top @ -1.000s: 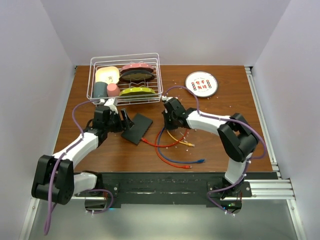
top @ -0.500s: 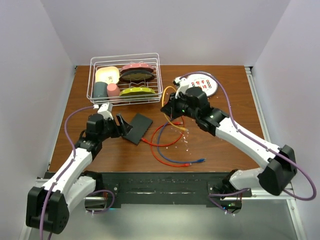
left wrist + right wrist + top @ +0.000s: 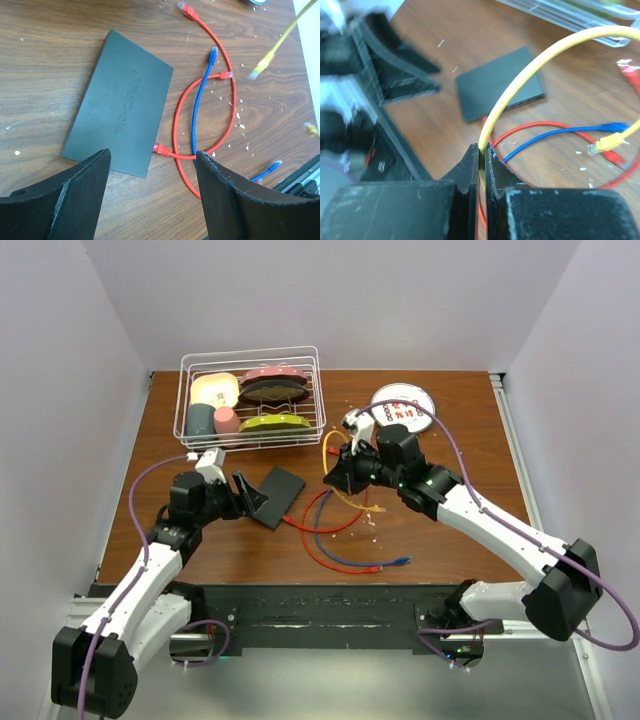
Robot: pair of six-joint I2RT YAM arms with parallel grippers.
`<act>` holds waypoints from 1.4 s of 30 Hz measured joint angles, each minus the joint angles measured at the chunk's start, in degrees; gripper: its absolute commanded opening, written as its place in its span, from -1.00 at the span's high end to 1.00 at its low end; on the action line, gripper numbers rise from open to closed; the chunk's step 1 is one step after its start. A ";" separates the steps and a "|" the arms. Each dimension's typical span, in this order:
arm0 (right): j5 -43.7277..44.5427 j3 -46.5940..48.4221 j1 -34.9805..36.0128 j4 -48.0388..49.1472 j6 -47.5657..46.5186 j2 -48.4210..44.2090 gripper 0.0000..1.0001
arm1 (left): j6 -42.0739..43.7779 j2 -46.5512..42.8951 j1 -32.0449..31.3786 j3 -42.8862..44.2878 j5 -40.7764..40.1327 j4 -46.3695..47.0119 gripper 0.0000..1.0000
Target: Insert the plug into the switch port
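Pinching the yellow cable (image 3: 492, 117) mid-cord, the right claw (image 3: 481, 150) leaves its plug (image 3: 607, 142) dangling — it may swing wide of a port. The switch (image 3: 122, 112) lies flat on the tabletop (image 3: 40, 60) before the open left claw (image 3: 150, 162) — unheld, it could slide.

Part of the near edge of the switch (image 3: 122, 102) is hidden behind a finger (image 3: 75, 195) of the left gripper (image 3: 151, 157), the switch's sockets cannot be made out, the yellow cable (image 3: 615, 31) is cut off at the right wrist view's edge, and the left arm (image 3: 350, 95) is rendered blurred there.
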 measured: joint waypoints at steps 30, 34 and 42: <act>15.52 4.57 7.04 -14.99 -0.39 15.23 -0.94 | 1.36 15.34 0.00 1.57 3.54 9.90 -0.48; 15.47 4.66 5.60 -14.21 -0.22 16.61 -0.97 | 2.69 16.02 -1.49 2.60 3.72 10.80 -0.48; 15.56 3.65 -6.71 -13.03 2.60 16.15 -0.97 | 6.51 24.28 -8.87 14.91 -1.29 8.22 -0.47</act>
